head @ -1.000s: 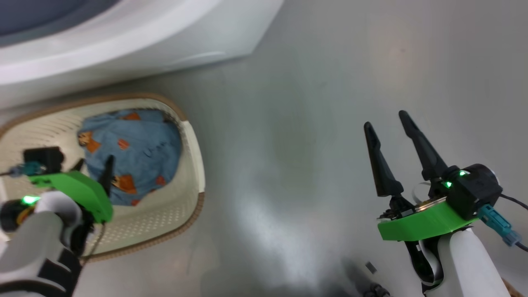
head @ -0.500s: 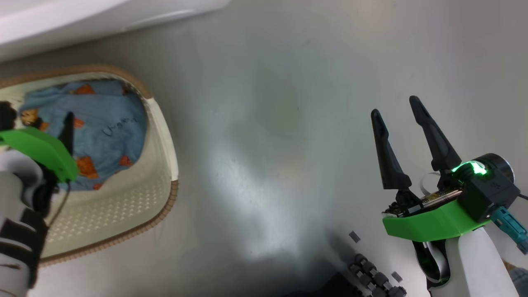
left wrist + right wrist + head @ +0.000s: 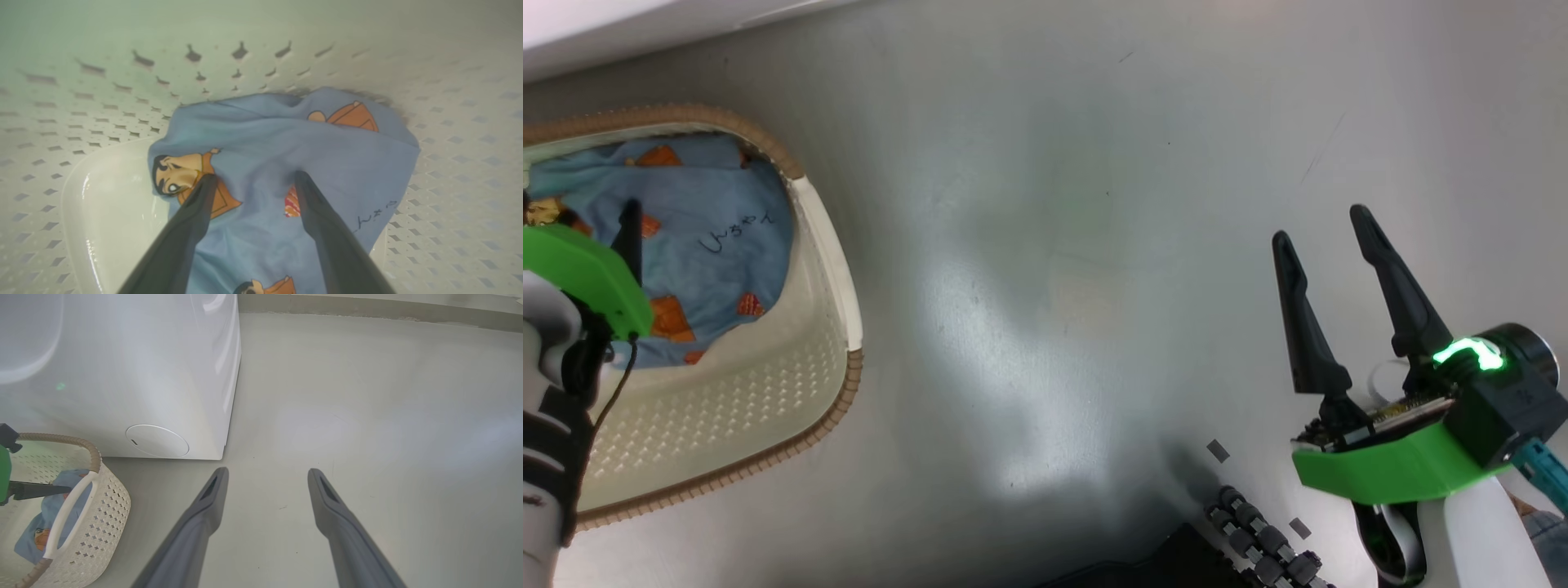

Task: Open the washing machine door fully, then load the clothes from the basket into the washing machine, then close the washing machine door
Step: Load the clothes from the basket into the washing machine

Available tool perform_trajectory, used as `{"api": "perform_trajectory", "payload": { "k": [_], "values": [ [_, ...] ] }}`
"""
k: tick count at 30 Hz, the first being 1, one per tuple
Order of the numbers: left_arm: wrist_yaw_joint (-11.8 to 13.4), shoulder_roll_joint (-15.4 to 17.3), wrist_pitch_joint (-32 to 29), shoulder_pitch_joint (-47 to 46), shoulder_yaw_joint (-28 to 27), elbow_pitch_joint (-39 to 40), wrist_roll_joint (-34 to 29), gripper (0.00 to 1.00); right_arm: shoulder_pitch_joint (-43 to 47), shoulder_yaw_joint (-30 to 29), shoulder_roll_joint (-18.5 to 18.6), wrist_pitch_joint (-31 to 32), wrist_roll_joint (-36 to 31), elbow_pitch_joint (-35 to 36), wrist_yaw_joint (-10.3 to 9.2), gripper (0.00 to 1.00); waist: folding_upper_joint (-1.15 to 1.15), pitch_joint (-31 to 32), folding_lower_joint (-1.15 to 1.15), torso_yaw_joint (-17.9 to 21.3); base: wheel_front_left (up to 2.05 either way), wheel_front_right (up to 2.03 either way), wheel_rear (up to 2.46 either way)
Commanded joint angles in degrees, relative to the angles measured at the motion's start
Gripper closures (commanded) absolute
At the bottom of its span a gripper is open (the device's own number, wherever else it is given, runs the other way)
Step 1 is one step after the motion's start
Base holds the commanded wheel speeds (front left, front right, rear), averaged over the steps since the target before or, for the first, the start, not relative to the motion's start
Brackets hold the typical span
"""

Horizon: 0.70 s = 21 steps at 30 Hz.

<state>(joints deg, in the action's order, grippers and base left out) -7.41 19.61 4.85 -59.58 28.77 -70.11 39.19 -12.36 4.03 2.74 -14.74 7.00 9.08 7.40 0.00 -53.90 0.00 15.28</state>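
Loading step judged in hand: left claw [image 3: 254, 176], jaws spread, was poised over the clothes [image 3: 265, 143] in the basket [image 3: 825, 245] at left, right claw [image 3: 1321, 224] spread and empty over floor [image 3: 1094, 245]; next, closing on the fabric appeared required.

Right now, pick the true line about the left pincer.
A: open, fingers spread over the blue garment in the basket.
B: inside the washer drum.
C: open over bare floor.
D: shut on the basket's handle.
A: the left wrist view shows the left pincer open, its fingers apart over the clothes lying in the basket.
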Motion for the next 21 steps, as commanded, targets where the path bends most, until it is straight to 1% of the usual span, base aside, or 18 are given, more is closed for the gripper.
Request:
{"api": "perform_trajectory", "payload": {
  "k": [1, 12, 14, 15, 16, 17, 18, 19, 21],
  "values": [
    [-0.1, 1.8, -0.1, 0.2, -0.2, -0.3, -0.1, 0.00, 3.6, 0.8, 0.1, -0.3, -0.8, 1.6, 0.09, 0.00, 0.00, 0.0, 0.00, 0.0, 0.00, 0.00, 0.00],
    [-0.1, 0.3, 0.0, -1.2, 2.9, -2.4, -1.6, 0.00, 6.8, -0.5, 0.1, -0.3, -2.1, 4.2, 0.09, 0.00, 0.00, -0.3, 0.00, -0.2, 0.00, 0.00, 0.00],
    [-0.1, 0.0, 0.1, -1.5, 3.5, -2.6, -2.0, 0.29, 7.2, -0.7, 0.1, -0.3, -2.2, 4.7, 0.09, 0.00, 0.00, -0.5, 0.00, -0.5, 0.00, 0.00, 0.00],
    [-0.1, -0.2, 0.2, -1.6, 3.7, -2.7, -2.1, 0.48, 7.4, -0.8, 0.1, -0.3, -2.4, 4.9, 0.09, 0.00, 0.00, -0.6, 0.00, -0.6, 0.00, 0.00, 0.00],
    [-0.1, -0.3, 0.3, -1.8, 3.8, -2.8, -2.2, 0.53, 7.6, -0.9, 0.1, -0.3, -2.5, 5.1, 0.09, 0.00, 0.00, -0.7, 0.00, -0.7, 0.00, 0.00, 0.00],
    [-0.1, -0.5, 0.4, -1.9, 4.0, -2.9, -2.3, 0.63, 7.8, -0.9, 0.1, -0.3, -2.6, 5.2, 0.09, 0.00, 0.00, -0.8, 0.00, -0.9, 0.00, 0.00, 0.00],
    [-0.1, -0.6, 0.5, -2.1, 4.2, -3.0, -2.3, 0.75, 7.9, -1.0, 0.1, -0.3, -2.8, 5.4, 0.09, 0.00, 0.00, -0.9, 0.00, -1.0, 0.00, 0.00, 0.00],
    [-0.1, -0.8, 0.7, -2.2, 4.4, -3.1, -2.5, 1.00, 8.0, -1.1, 0.1, -0.3, -2.9, 5.5, 0.09, 0.00, 0.00, -1.0, 0.00, -1.2, 0.00, 0.00, 0.00],
    [-0.1, -1.3, 0.9, -2.3, 4.8, -3.2, -2.7, 1.00, 8.1, -1.2, 0.1, -0.3, -3.2, 5.6, 0.09, 0.00, 0.00, -1.1, 0.00, -1.4, 0.00, 0.00, 0.00]
  ]
}}
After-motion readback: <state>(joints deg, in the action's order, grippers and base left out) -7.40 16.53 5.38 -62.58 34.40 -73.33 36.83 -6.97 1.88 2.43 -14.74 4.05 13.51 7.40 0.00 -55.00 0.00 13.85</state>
